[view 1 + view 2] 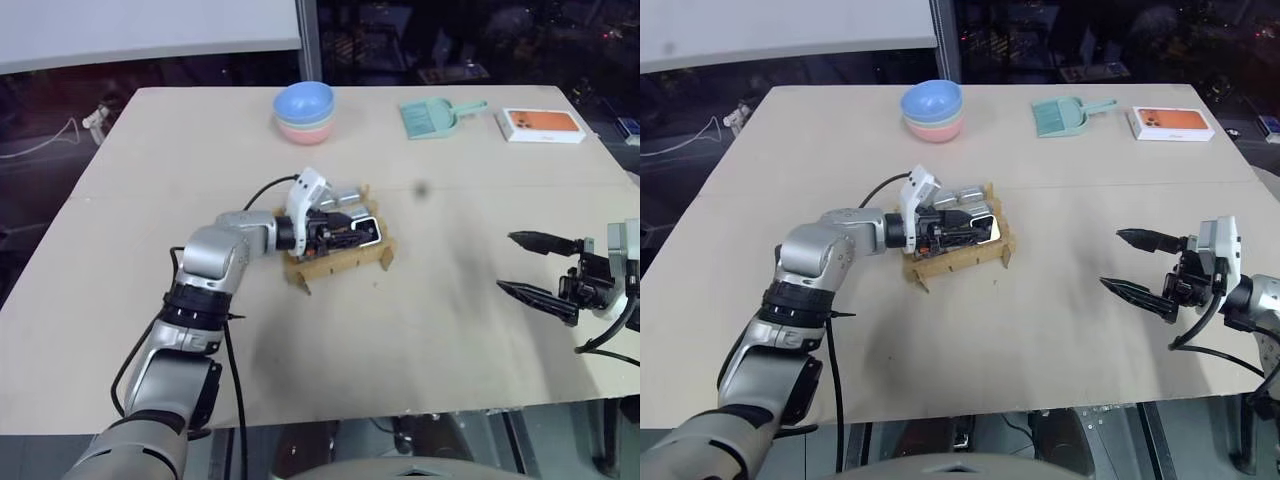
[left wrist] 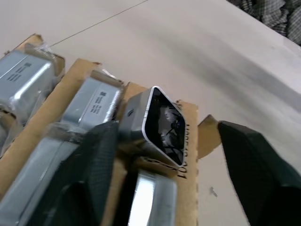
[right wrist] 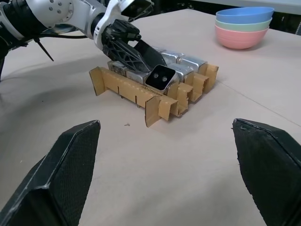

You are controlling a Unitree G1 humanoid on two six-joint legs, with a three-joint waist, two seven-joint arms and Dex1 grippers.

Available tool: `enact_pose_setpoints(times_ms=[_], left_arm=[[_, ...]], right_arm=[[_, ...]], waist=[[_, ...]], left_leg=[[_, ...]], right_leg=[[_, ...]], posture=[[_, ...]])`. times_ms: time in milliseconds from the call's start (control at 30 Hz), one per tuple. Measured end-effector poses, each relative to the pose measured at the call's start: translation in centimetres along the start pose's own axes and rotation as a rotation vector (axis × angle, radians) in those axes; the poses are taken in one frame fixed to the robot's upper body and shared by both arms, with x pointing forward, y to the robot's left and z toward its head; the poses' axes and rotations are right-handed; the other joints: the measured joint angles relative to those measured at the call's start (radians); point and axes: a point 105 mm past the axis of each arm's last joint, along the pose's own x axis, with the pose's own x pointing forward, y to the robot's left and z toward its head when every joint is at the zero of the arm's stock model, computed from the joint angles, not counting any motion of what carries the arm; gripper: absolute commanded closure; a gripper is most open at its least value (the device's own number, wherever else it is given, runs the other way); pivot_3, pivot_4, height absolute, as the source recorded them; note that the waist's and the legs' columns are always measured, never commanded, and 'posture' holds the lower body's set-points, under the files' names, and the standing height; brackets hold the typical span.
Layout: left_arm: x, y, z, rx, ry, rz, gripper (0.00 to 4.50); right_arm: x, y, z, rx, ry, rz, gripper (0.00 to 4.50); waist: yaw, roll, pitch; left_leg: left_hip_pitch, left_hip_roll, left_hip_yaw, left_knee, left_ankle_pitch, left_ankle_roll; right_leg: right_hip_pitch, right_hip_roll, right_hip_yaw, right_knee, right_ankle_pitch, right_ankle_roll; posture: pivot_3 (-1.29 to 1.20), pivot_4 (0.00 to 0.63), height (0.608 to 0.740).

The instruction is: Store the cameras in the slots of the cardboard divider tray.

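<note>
Left pincer (image 1: 352, 232) hangs over the cardboard divider tray (image 1: 340, 262) near the middle of the head view, its black fingers (image 2: 89, 160) parted on either side of a black-faced camera (image 2: 160, 125) that sits tilted in an end slot. One finger lies close against the camera's side and the other stands clear of it, so the pincer looks to have let go and holds nothing. Right pincer (image 1: 545, 268) waits at the right edge of the head view, well apart from the tray, fingers spread wide and empty.

To finish this step well, I judge the left pincer should back straight out along its own line, keeping the near finger from dragging the tilted camera up out of its slot. If the camera has not dropped fully between the strips, a light press on its top edge would seat it before the arm leaves.

Counted: one tray, with three rows of slots. Silver-grey cameras (image 3: 181, 59) fill much of it; in the left wrist view at least four bodies can be made out besides the black-faced one, but the arm covers part of the tray and an exact total cannot be told. No loose camera lies on the bare worktop (image 1: 420, 340). Toward the top of the head view sit one stack of bowls (image 1: 304, 110), blue over pink, one mint-green dustpan (image 1: 436, 116) and one white-and-orange box (image 1: 541, 124)
</note>
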Motion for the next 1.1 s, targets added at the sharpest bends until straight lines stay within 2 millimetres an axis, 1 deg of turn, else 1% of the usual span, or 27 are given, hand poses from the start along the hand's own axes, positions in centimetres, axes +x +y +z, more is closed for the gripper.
enact_pose_setpoints(times_ms=[167, 233, 267, 300, 333, 400, 467, 500, 800, 933, 967, 1033, 1067, 1100], left_arm=[[0.1, -0.1, 0.0, -0.007, 0.012, -0.008, 1.19], [0.1, -0.3, 0.0, 0.015, 0.028, -0.014, 1.19], [0.1, -0.3, -0.1, 0.052, 0.044, -0.013, 1.71], [0.1, -0.2, -0.1, 0.073, 0.049, -0.006, 2.00], [0.2, 0.0, -0.1, 0.095, 0.058, 0.005, 2.47], [0.2, 0.2, -0.1, 0.116, 0.064, 0.020, 3.27], [0.3, 0.1, 0.5, 0.184, 0.059, 0.022, 4.17], [0.3, 0.1, 0.8, 0.203, 0.054, 0.024, 4.45], [0.5, -0.1, 0.9, 0.215, 0.048, 0.021, 4.45], [0.1, -0.2, 1.0, 0.213, 0.039, 0.001, 4.45], [-0.1, -0.2, 1.2, 0.213, 0.031, -0.003, 3.92], [-0.6, -0.1, 0.9, 0.208, 0.043, -0.017, 3.50], [-0.7, -0.1, 0.8, 0.205, 0.045, -0.021, 2.97], [-0.9, -0.1, 0.7, 0.201, 0.046, -0.027, 2.57]], right_arm=[[0.0, 0.0, 0.0, -0.003, -0.001, 0.000, 0.00], [0.0, 0.0, 0.0, -0.003, 0.000, 0.000, 0.00], [0.0, 0.0, 0.0, -0.004, 0.001, -0.001, 0.00], [0.0, 0.0, 0.0, -0.004, 0.001, -0.001, 0.00], [0.0, 0.0, 0.0, -0.004, 0.001, -0.002, 0.00], [0.0, 0.0, 0.0, -0.004, 0.002, -0.002, 0.00], [0.0, 0.0, -0.1, -0.003, 0.002, -0.004, 0.00], [0.0, 0.0, -0.1, -0.002, 0.001, -0.006, 0.00], [0.0, -0.1, -0.3, -0.009, 0.009, -0.015, 0.00], [0.0, -0.1, -0.3, -0.010, 0.010, -0.016, 0.00], [0.0, -0.1, -0.3, -0.010, 0.009, -0.015, 0.00], [0.1, -0.1, -0.3, -0.011, 0.010, -0.015, 0.00], [0.1, -0.1, -0.3, -0.011, 0.011, -0.015, 0.00], [0.1, -0.1, -0.3, -0.012, 0.011, -0.014, 0.00]], waist=[[0.001, 0.000, 0.000], [0.001, 0.000, 0.000], [0.001, 0.000, 0.000], [0.001, 0.000, 0.000], [0.001, 0.000, 0.000], [0.001, 0.000, 0.000], [0.003, 0.000, 0.000], [0.004, 0.000, 0.000], [0.003, 0.000, 0.000], [0.002, 0.000, 0.000], [0.002, 0.000, 0.000], [0.000, 0.000, 0.000], [0.000, 0.000, 0.000], [0.000, 0.000, 0.000]], left_leg=[[0.000, 0.000, 0.000, 0.000, 0.000, 0.000], [0.000, 0.000, 0.000, 0.000, 0.000, 0.000], [0.000, 0.000, 0.000, 0.000, 0.000, 0.000], [0.000, 0.000, 0.000, 0.000, 0.000, 0.000], [-0.001, 0.000, 0.000, 0.000, 0.000, 0.000], [-0.001, 0.000, 0.000, 0.000, 0.000, 0.000], [-0.001, 0.000, 0.000, 0.000, 0.000, 0.000], [-0.001, 0.000, 0.001, 0.000, 0.000, 0.000], [-0.001, 0.000, 0.000, 0.000, 0.000, 0.000], [-0.002, 0.000, 0.000, 0.000, 0.000, 0.001], [-0.002, 0.000, 0.000, 0.000, -0.001, 0.001], [-0.002, 0.000, 0.000, 0.000, -0.001, 0.001], [-0.002, 0.000, 0.000, 0.000, -0.001, 0.001], [-0.002, 0.000, 0.000, 0.000, -0.001, 0.001]], right_leg=[[0.000, 0.000, 0.000, 0.000, 0.000, 0.000], [0.000, 0.000, 0.000, 0.000, 0.000, 0.000], [0.000, 0.000, 0.000, 0.000, 0.000, 0.000], [0.000, 0.000, 0.000, 0.000, 0.000, -0.001], [0.000, 0.000, 0.000, 0.000, 0.001, -0.001], [0.000, 0.000, 0.000, -0.001, 0.001, -0.001], [0.000, 0.000, 0.000, -0.001, 0.001, -0.001], [0.000, 0.000, 0.000, -0.001, 0.001, -0.001], [0.000, -0.001, 0.000, -0.001, 0.001, 0.000], [0.000, -0.001, 0.000, -0.002, 0.001, 0.000], [0.000, -0.001, 0.000, -0.002, 0.002, 0.000], [-0.001, 0.000, 0.000, -0.002, 0.001, 0.000], [-0.001, 0.000, 0.000, -0.002, 0.001, 0.000], [-0.001, 0.000, 0.000, -0.002, 0.001, 0.000]], posture=[[0.00, 0.150, 0.740], [0.00, 0.150, 0.740], [0.00, 0.150, 0.740], [0.00, 0.150, 0.740], [0.00, 0.150, 0.740], [0.00, 0.150, 0.740], [0.00, 0.150, 0.740], [0.00, 0.150, 0.740], [0.00, 0.150, 0.740], [0.00, 0.150, 0.740], [0.00, 0.150, 0.740], [0.00, 0.150, 0.740], [0.00, 0.150, 0.740], [0.00, 0.150, 0.740]])
